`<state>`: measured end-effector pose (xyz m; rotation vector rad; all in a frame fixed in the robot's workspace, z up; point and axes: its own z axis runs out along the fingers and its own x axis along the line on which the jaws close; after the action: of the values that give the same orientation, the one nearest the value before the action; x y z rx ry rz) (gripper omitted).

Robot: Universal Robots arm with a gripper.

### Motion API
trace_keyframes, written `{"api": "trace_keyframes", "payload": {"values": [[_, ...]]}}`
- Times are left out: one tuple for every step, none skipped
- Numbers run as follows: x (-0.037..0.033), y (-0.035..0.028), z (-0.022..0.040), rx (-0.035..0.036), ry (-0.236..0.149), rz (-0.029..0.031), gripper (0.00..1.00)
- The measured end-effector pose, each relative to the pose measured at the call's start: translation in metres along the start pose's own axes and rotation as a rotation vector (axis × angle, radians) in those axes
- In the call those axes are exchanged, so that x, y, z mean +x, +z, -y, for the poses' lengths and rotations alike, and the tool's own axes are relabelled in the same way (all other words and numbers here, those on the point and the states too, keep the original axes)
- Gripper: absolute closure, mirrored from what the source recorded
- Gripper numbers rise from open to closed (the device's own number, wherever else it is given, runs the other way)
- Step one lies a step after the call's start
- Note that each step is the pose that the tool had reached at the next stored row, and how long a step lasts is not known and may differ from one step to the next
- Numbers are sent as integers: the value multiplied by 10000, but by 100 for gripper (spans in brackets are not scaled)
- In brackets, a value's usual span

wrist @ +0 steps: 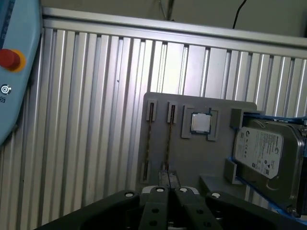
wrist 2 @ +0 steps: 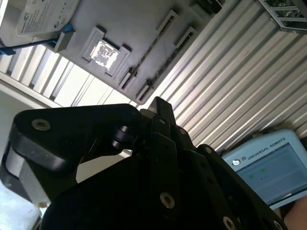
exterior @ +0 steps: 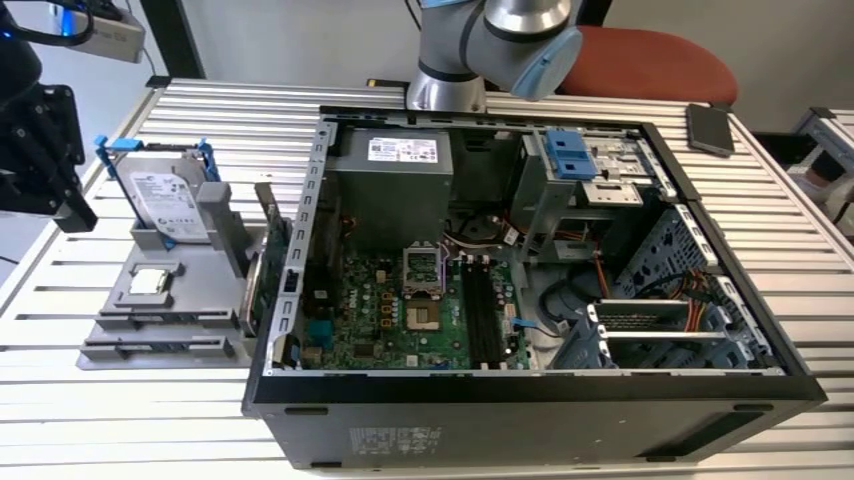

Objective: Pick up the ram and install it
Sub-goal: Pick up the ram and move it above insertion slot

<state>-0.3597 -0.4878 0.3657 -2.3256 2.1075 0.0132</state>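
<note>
Exterior view first: one open computer case (exterior: pixel 534 390) lies on the slatted table (exterior: pixel 801 190), its motherboard (exterior: pixel 387 310) facing up with the black memory slots (exterior: pixel 483 315) bare. On this view's left sits one grey holder tray (exterior: pixel 174 290) carrying one hard drive (exterior: pixel 171 200) in a blue frame and one processor chip (exterior: pixel 147 283), with one green expansion card (exterior: pixel 267 270) standing between tray and case. The black gripper (exterior: pixel 70 212) hangs at that far left edge, above the tray. Now the second wrist view: the gripper (wrist 2: pixel 158 103) looms dark in front, with the same tray (wrist 2: pixel 139 28), chip (wrist 2: pixel 103 53) and drive (wrist 2: pixel 38 17) beyond it, and one teach pendant (wrist 2: pixel 268 167) glowing. On to the first wrist view: two ram sticks (wrist: pixel 169 139) stand on edge in the tray (wrist: pixel 192 158), side by side next to the chip (wrist: pixel 200 123), neither lifted. The gripper (wrist: pixel 168 179) has its fingers pressed together on nothing, in line with the stick nearer the chip.
</note>
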Motion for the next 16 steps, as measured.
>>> {"api": "trace_keyframes", "payload": {"values": [[0,0,0,0,0,0,0],[0,0,0,0,0,0,0],[0,0,0,0,0,0,0],[0,0,0,0,0,0,0],[0,0,0,0,0,0,0],[0,0,0,0,0,0,0],[0,0,0,0,1,0,0],[0,0,0,0,1,0,0],[0,0,0,0,1,0,0],[0,0,0,0,1,0,0],[0,0,0,0,1,0,0],[0,0,0,0,2,0,0],[0,1,0,0,20,0,0],[0,6,0,1,91,1,0],[0,13,0,3,173,2,0],[0,23,0,3,224,2,0]]}}
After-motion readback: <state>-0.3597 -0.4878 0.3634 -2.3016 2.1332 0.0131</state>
